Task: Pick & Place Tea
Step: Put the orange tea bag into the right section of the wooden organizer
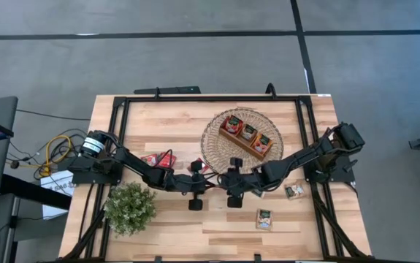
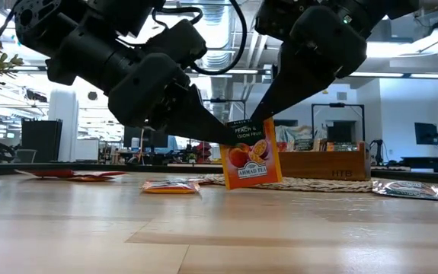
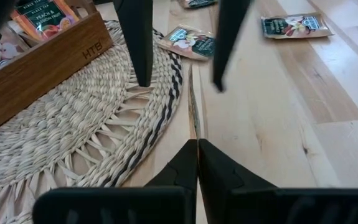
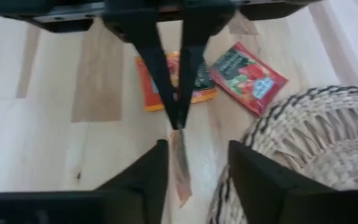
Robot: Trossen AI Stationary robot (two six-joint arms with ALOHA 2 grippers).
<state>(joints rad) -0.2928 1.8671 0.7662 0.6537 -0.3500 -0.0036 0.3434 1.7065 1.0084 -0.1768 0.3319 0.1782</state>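
Note:
An orange tea sachet (image 2: 250, 158) stands upright on edge in the middle of the table, beside the woven mat (image 2: 318, 183). My left gripper (image 3: 197, 158) is shut on it. In both wrist views the sachet shows edge-on (image 4: 180, 163). My right gripper (image 4: 197, 168) is open, one finger on either side of the sachet, apart from it. A wooden tray (image 3: 48, 62) on the mat holds more sachets. Other sachets lie flat on the table: a red one (image 4: 248, 76), an orange one (image 4: 146, 94) and three green-and-white ones (image 1: 294, 191) (image 1: 264, 218). My left gripper pinches the sachet's top edge (image 2: 232, 132), near one upper corner, between its two fingertips. The fingers slant down from the table's left. The sachet hangs upright below them, its lower edge (image 2: 253, 185) close to the table; whether it touches I cannot tell.
A potted plant (image 1: 129, 207) stands at the near left. Red sachets (image 1: 155, 159) lie left of the mat (image 1: 217, 142). A dark frame (image 1: 122, 109) runs round the table. Bare wood lies along the near edge.

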